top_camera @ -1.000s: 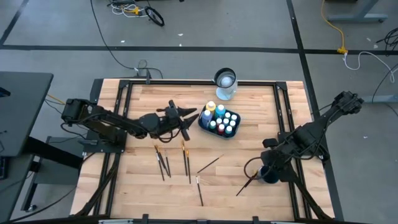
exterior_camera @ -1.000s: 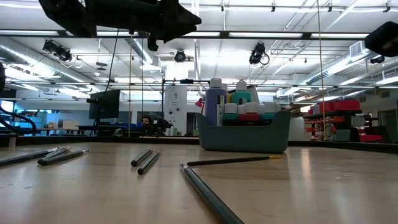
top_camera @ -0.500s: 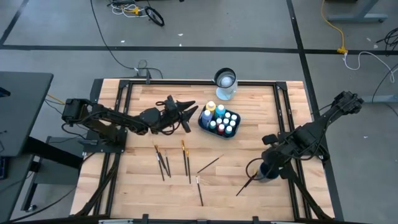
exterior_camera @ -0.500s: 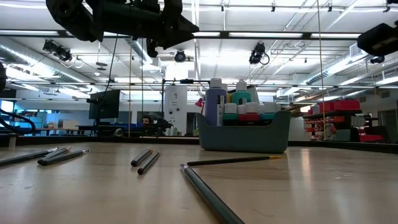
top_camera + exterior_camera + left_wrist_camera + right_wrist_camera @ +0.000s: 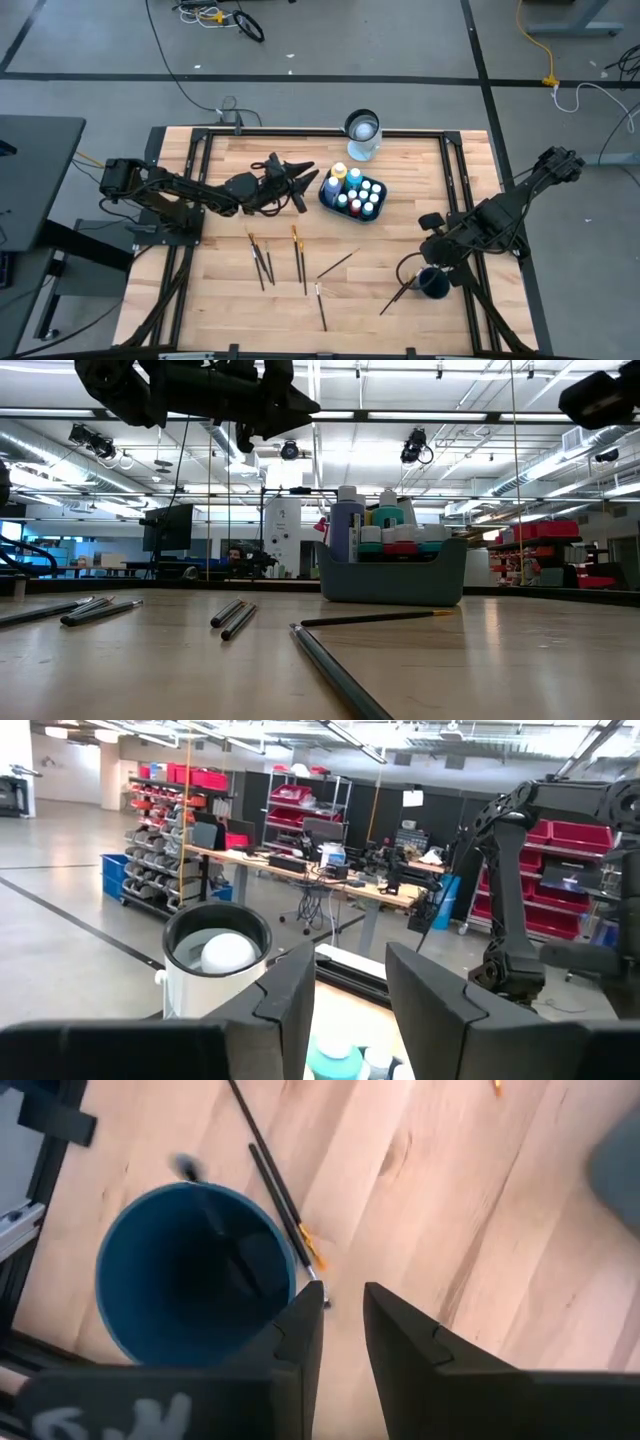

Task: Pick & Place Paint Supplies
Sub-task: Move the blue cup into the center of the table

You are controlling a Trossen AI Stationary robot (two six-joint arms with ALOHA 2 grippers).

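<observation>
bin (image 5: 392,578) — grey, holds capped bottles (image 5: 378,525) | brushes (image 5: 233,618) — lying scattered on table (image 5: 520,660) | dark arm overhead

Small coloured paint bottles (image 5: 360,196) with white caps stand upright, packed together in a dark blue-grey caddy (image 5: 331,203) on the table's far middle. One taller yellow bottle (image 5: 338,174) with a white cap stands at the caddy's far-left corner. Thin dark-handled brushes lie flat and loose on the wood nearer the front: a left group of three, an orange-tipped pair (image 5: 298,253), a slanted one (image 5: 338,263), another (image 5: 320,306) near the front edge. One brush (image 5: 395,296) leans in a blue cup (image 5: 434,281) at right.
</observation>
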